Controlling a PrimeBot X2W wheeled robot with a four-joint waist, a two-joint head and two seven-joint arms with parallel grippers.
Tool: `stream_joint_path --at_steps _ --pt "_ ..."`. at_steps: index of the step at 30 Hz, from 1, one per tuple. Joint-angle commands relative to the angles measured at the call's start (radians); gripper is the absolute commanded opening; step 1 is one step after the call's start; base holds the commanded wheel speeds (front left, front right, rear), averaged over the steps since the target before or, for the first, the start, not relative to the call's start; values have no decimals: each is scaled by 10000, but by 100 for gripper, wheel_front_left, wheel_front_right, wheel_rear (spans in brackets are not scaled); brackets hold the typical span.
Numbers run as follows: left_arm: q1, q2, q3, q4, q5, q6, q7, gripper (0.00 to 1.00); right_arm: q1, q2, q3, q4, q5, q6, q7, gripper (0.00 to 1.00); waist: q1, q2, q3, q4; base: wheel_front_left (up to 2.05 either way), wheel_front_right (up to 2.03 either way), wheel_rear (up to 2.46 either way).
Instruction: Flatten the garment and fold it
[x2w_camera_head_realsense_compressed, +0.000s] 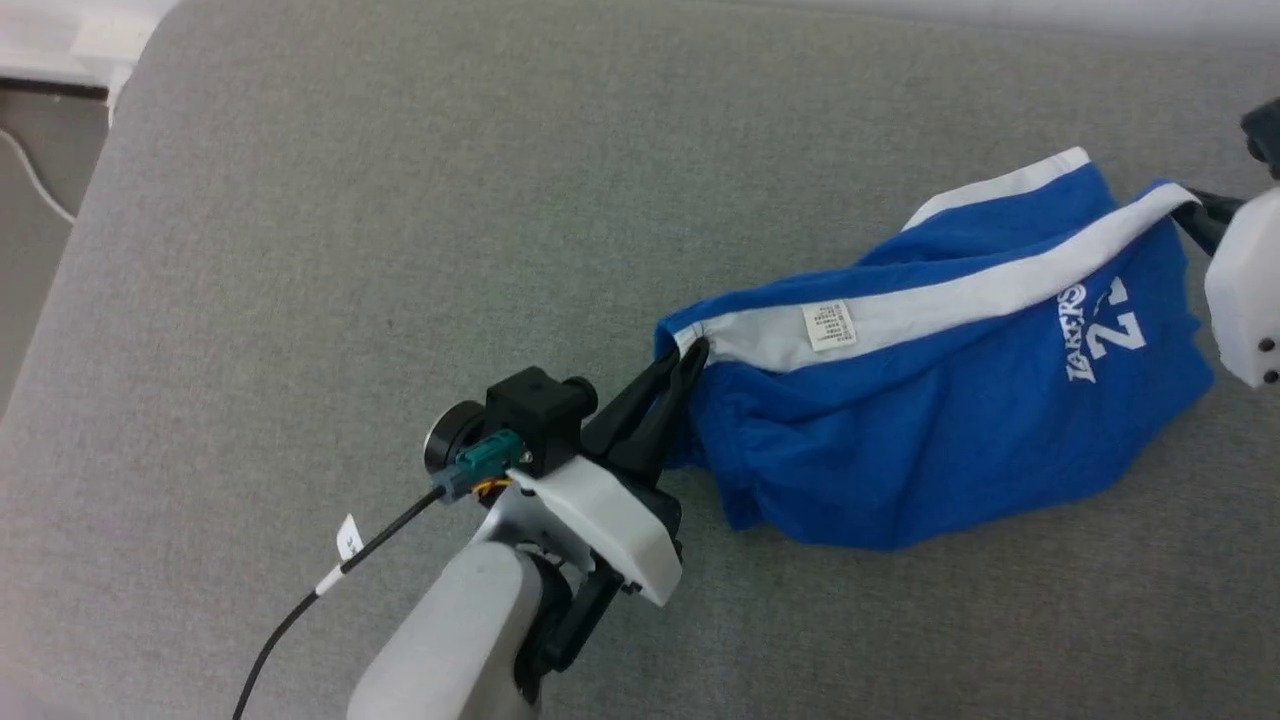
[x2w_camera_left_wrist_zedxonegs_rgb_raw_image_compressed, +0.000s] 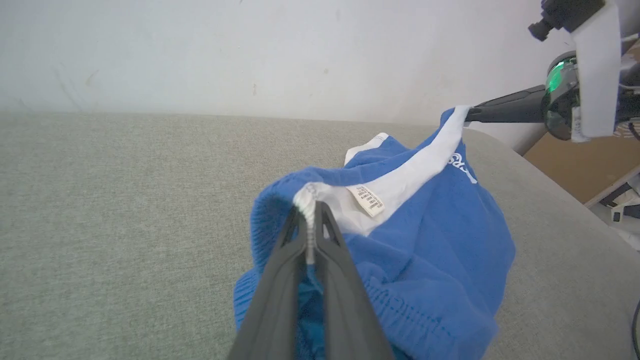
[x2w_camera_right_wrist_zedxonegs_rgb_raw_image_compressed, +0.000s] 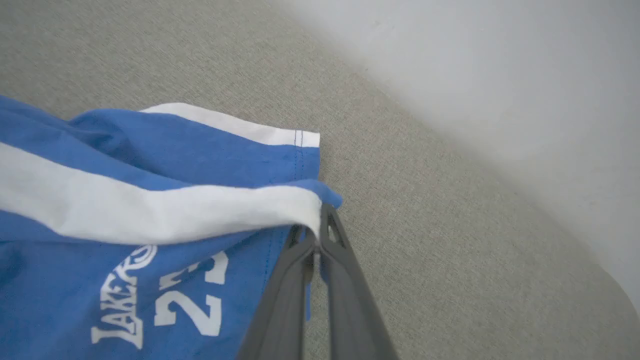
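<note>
The garment is a pair of bright blue shorts with a white side stripe, a small white label and white "Lakers 23" print, hanging stretched above the grey surface at the right of the head view. My left gripper is shut on the waist end of the white stripe, seen up close as the left gripper in its wrist view. My right gripper is shut on the leg-hem end of the stripe; in its own view the right gripper pinches that corner. The stripe runs taut between both grips while the blue fabric sags below.
A grey fabric-covered surface spreads widely to the left and front. Its left edge drops to a floor with a cable. A pale wall stands behind. The right arm's wrist appears in the left wrist view.
</note>
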Motion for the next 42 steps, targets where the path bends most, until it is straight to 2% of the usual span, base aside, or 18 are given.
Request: stream_joint_path --at_steps 1,14,19,20,21,22,23,24,32,42 --pt "-333 -145 64 313 79 57 -226 0 -561 77 385 530 -158 -19 -86 0 -3 0 669 525 0 0 0" --pt "-1099 -556 -185 1932 75 263 -982 0 -2465 517 2050 3409 -923 -19 -1457 0 -3 0 1061 790 0 0 0" --pt "-1222 -623 -295 2472 -11 297 -1206 0 -2689 827 2629 4249 -778 -19 -2029 0 -3 0 902 728 0 0 0" --pt "-1219 -631 -316 2569 -34 301 -1237 0 -2700 907 2676 4419 -679 -19 -2138 4 -3 0 834 700 0 0 0" --pt "-1212 -637 -335 2665 -57 301 -1264 0 -2692 996 2665 4601 -560 -19 -2264 58 -3 0 742 674 0 0 0" --pt "-1198 -642 -344 2750 -77 305 -1317 0 -2661 1094 2677 4764 -432 -19 -2384 100 -3 0 636 645 0 0 0" --pt "-1187 -646 -303 2804 -65 380 -1466 43 -2640 1152 2733 4881 -410 -19 -2579 100 -3 0 502 616 0 0 0" --pt "-1168 -647 -276 2872 -45 445 -1568 100 -2646 1172 2808 4950 -472 -19 -2862 100 -3 0 372 583 0 0 0" --pt "-574 -404 65 3142 -255 642 -1995 100 -2043 1678 2368 5457 194 -19 -4748 100 -3 0 -940 206 0 0 0" --pt "989 -133 875 2434 -310 1350 -2329 100 126 1909 1306 5227 1120 -19 -6231 100 -3 0 -2207 -108 0 0 0"
